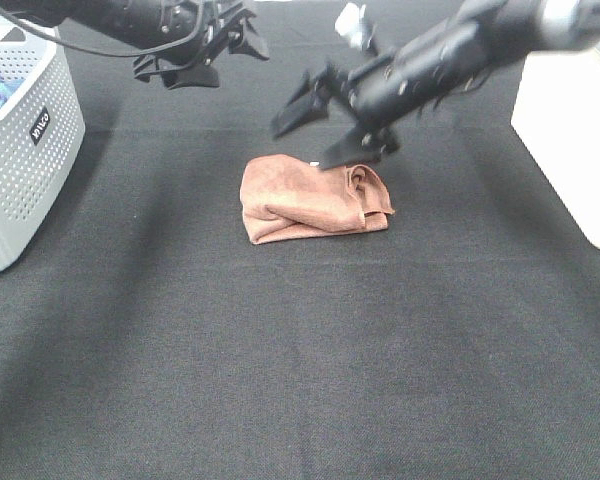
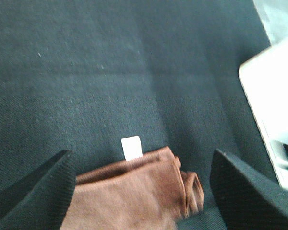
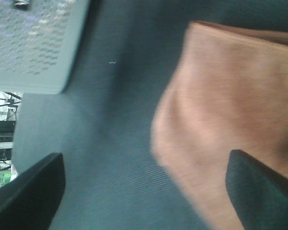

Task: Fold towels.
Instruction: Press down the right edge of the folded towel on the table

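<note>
Black cloth tabletop [image 1: 280, 360] — bundled towel [image 1: 310, 200], grey basket [image 1: 20, 150]

Bunched towel [image 1: 315, 200] on black table [image 1: 280, 380]

- Your left gripper [image 1: 225, 60] hangs raised left of centre, with its jaws spread wide and nothing between them.
- Your right gripper [image 1: 325, 130] reaches toward the middle and angles downward, its fingers [image 3: 29, 191] also wide apart.

The counter [image 1: 300, 360] has a black fabric surface. A loosely folded reddish-brown towel [image 1: 313, 198] lies just above frame centre. A grey perforated basket [image 1: 25, 150] stands at upper left; a white box [image 1: 570, 110] at upper right.
</note>
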Available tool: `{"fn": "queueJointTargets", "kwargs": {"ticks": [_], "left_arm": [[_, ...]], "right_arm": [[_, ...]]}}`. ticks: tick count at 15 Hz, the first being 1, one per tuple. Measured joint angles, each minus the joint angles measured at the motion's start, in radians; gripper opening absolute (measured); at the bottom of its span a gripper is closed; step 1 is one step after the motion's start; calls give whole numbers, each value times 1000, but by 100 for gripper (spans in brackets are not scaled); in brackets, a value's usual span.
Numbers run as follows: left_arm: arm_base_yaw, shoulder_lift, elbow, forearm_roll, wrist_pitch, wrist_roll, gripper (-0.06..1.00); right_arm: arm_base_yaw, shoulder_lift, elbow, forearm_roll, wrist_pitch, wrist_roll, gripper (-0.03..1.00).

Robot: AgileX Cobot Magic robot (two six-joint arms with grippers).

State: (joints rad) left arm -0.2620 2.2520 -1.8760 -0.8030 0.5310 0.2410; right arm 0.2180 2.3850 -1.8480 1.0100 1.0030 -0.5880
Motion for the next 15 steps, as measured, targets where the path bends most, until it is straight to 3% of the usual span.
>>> {"fn": "queueJointTargets", "kwargs": {"ticks": [7, 12, 15], "left_arm": [[0, 0, 0, 6, 14, 0, 74], [0, 0, 0, 11, 18, 0, 74], [0, -5, 0, 21, 34, 1, 74]], "right_arm": [[-41, 107, -98, -21, -87, -13, 85], [-82, 103, -103, -218, -142, 61, 85], [-83, 61, -103, -306, -113, 88, 85]]}}
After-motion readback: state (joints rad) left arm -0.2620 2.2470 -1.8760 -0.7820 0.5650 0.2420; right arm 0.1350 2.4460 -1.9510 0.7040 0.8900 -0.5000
